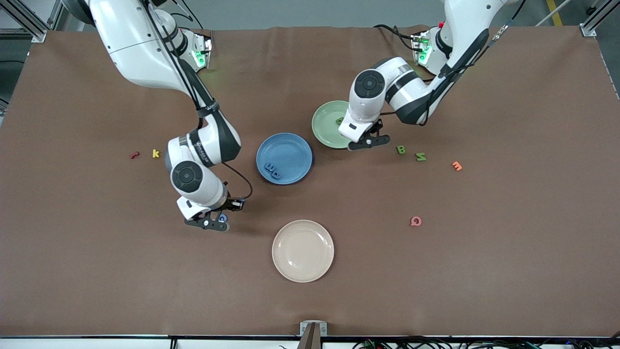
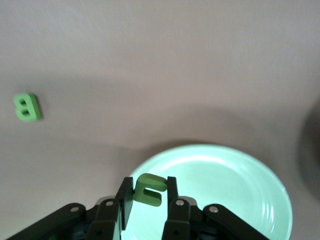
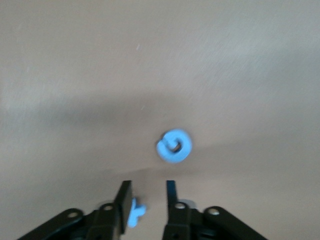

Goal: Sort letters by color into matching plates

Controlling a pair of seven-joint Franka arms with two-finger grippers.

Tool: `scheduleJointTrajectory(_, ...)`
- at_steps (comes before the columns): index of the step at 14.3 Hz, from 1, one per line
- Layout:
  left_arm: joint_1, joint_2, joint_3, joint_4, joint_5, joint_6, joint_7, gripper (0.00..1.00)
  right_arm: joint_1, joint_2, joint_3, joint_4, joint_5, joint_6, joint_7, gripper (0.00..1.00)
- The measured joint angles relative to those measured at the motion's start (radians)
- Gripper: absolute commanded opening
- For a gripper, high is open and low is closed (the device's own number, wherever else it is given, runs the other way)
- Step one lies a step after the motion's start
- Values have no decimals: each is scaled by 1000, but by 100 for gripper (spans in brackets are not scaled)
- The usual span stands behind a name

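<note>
Left end effector (image 2: 148, 192) is clamped on a green letter (image 2: 149, 189), held over the rim of the pale green plate (image 2: 240, 185), which sits near the middle of the desk (image 1: 484, 271) twd the left arm's end. Another green letter (image 1: 339, 120) lies in that plate.

Right end effector (image 3: 147, 192) hangs low over bare desk, nearer the front camera than the blue plate (image 1: 284, 158). Its fingers (image 3: 123, 197) stand apart w/ a gap between them. A small blue letter (image 3: 134, 212) shows just beside one finger; can't tell if it's touching. A round blue letter (image 3: 174, 146) lies on the desk near the tips.

Two blue letters (image 1: 272, 169) rest in the blue plate, by its rim nearest the camera. Blue and green plates sit just beside each other, mid-desk.

Green B (image 1: 401, 150) and another green letter (image 1: 421, 156) lie on the desk beside the green plate, twd the left arm's end. Orange letter (image 1: 457, 166) lies past them, pink Q (image 1: 416, 221) nearer the camera. Cream plate (image 1: 302, 250) sits near the desk's front edge. Yellow K (image 1: 156, 153) and a red letter (image 1: 134, 155) lie twd the right arm's end.
</note>
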Motion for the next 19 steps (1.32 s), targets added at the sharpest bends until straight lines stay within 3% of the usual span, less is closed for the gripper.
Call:
scheduleJointTrajectory(5,-53,70,-4,-36,-2,4,-54,26,-70,32,-2,-1,0,86,-120,100)
scheduleJointTrajectory(7,-68,90,-4,-35,-2,7,-59,31,-69,68,1,-2,0,133,-124,100)
scheduleJointTrajectory(9,-73,94,-4,-36,-2,7,-61,57,-63,89,7,-2,0,147,-124,100)
scheduleJointTrajectory(10,-73,95,-4,-36,-2,7,-61,79,-61,92,8,-2,0,147,-124,97)
scheduleJointTrajectory(11,-73,95,-4,-36,-2,7,-61,100,-60,94,9,-1,0,146,-124,93)
scheduleJointTrajectory(12,-73,95,-4,-37,-2,7,-61,100,-59,94,9,-1,0,145,-124,86)
scheduleJointTrajectory(14,-71,95,-4,-38,-2,7,-63,100,-54,94,10,-2,0,140,-124,61)
scheduleJointTrajectory(17,-36,72,-4,-35,-2,7,-63,99,-52,94,10,-4,0,138,-124,49)
scheduleJointTrajectory(19,15,38,-6,-30,-2,7,-28,99,-52,89,10,-3,0,132,-124,32)
